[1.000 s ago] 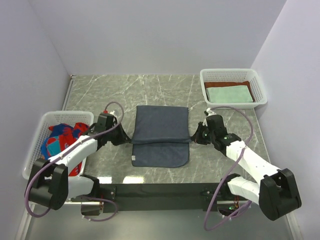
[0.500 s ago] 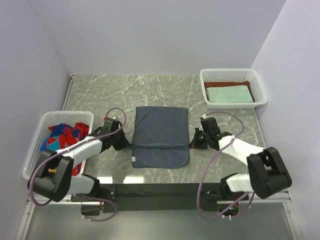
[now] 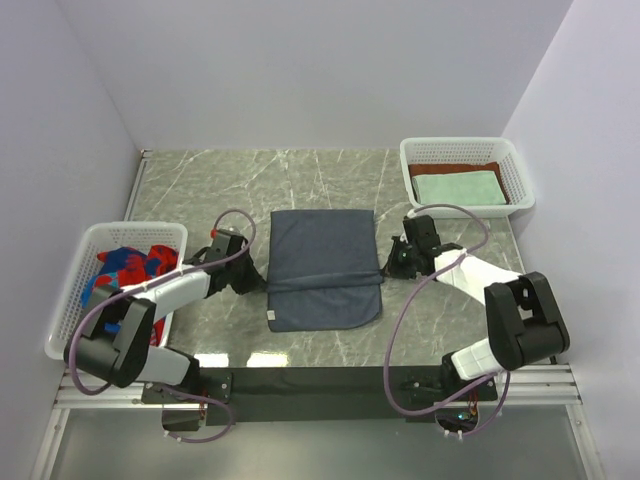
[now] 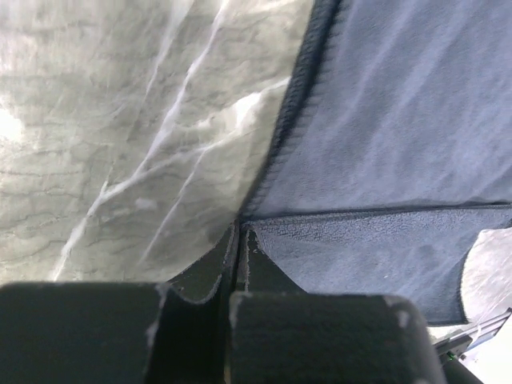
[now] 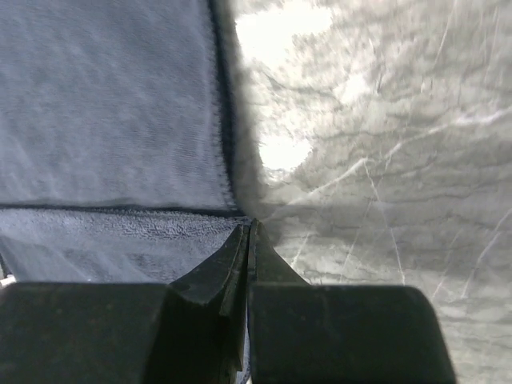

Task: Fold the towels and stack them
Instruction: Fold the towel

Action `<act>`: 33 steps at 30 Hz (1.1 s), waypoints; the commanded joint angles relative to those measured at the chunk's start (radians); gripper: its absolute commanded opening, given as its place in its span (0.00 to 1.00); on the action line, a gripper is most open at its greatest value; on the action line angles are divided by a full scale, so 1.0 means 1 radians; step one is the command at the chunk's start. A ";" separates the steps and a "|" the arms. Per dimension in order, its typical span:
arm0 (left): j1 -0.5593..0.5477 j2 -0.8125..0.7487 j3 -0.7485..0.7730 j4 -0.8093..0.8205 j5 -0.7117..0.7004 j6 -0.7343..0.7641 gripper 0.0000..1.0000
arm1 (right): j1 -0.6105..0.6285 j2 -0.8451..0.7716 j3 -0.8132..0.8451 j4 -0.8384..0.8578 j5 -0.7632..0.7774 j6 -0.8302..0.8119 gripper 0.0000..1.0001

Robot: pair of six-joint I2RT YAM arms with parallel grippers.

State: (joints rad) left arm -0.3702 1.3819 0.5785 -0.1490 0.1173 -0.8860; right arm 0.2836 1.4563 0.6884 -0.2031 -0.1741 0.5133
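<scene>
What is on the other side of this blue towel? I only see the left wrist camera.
Observer: The right hand is pinched shut on the dark blue towel at its opposite edge, on the fold line.
Operator: Are there more towels?
Observer: Yes, a mint-green towel lies on a rust-brown towel in the far right basket.
Operator: Anything on my side?
Observer: The left basket holds red-and-blue patterned towels.

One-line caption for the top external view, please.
Left gripper and right gripper pinch opposite edges of the slate-blue towel, half folded on the marble table.
</scene>
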 commanded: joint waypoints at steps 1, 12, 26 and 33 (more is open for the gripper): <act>0.010 -0.049 0.050 -0.061 -0.087 0.024 0.01 | -0.027 -0.057 0.042 -0.058 0.099 -0.061 0.00; 0.010 -0.175 0.165 -0.230 -0.114 0.122 0.01 | -0.027 -0.280 0.060 -0.159 0.088 -0.076 0.00; 0.010 -0.314 0.058 -0.233 -0.070 0.104 0.01 | -0.020 -0.481 -0.098 -0.139 -0.002 -0.012 0.00; 0.007 -0.256 -0.075 -0.126 -0.041 0.071 0.01 | -0.012 -0.421 -0.220 -0.053 -0.013 0.019 0.00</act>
State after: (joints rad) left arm -0.3771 1.1004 0.5411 -0.3035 0.1436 -0.8173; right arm 0.2852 1.0073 0.4934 -0.2955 -0.2729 0.5304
